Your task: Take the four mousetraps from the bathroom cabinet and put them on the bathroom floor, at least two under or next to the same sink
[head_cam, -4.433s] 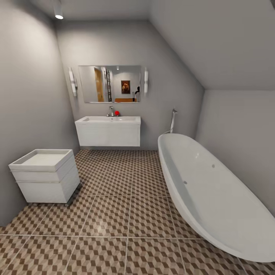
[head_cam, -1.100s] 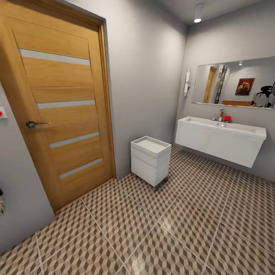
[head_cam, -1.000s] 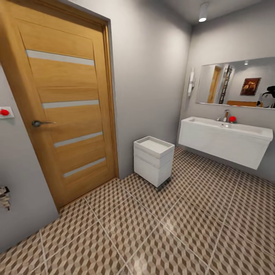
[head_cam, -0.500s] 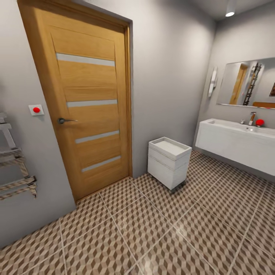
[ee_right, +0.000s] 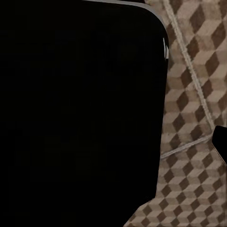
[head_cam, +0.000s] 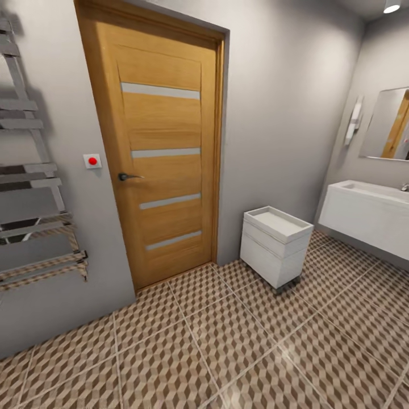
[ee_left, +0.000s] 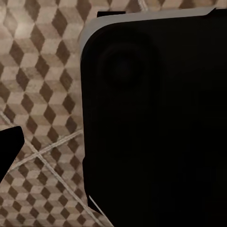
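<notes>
Grippers cannot be judged open or closed: both wrist views show a dark body of the robot over the bathroom floor (ee_left: 42,94). The head camera has swung leftward since a second ago, so the door (head_cam: 165,165) now sits at 12 o'clock, the cabinet (head_cam: 276,245) at 3 o'clock, and the bathroom sink (head_cam: 372,216) at the right edge. Mousetraps are not visible; the robot seems to be mid-turn, not yet facing the cabinet.
</notes>
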You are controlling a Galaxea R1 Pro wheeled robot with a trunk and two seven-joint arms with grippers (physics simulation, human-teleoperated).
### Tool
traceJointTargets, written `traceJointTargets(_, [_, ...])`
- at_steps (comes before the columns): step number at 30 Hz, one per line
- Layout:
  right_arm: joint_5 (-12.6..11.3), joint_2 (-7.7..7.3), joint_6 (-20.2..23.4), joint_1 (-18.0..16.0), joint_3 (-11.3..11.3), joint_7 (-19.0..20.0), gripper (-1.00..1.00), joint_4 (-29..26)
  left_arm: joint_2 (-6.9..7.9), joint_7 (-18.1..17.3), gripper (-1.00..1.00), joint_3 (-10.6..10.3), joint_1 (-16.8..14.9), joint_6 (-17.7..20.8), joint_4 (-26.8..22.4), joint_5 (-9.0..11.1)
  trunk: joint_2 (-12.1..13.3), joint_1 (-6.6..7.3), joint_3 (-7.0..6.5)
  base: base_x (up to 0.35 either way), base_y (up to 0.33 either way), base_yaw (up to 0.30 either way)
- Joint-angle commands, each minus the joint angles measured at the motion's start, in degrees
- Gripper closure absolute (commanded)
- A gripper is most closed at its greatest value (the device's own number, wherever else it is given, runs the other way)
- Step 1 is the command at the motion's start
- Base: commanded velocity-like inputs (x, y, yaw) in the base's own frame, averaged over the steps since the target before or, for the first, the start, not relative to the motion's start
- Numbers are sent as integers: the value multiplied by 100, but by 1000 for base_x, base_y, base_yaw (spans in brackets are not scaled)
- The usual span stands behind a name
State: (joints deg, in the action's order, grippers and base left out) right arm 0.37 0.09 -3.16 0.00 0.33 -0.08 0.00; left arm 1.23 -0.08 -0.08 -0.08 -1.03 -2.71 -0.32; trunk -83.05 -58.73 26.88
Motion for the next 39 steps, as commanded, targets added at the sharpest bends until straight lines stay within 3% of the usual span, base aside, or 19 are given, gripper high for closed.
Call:
traceJointTargets(1, [2, 0, -17, 0, 2, -1, -100, 0, 0, -1, -100, -1, -1, -11, -4, -3, -2, 0, 4, 0, 0, 275])
traceJointTargets(39, [-4, 0, -7, -3, 1, -15, -100, 0, 0, -1, -100, -1, -1, -11, -4, -3, -2, 0, -1, 0, 0, 254])
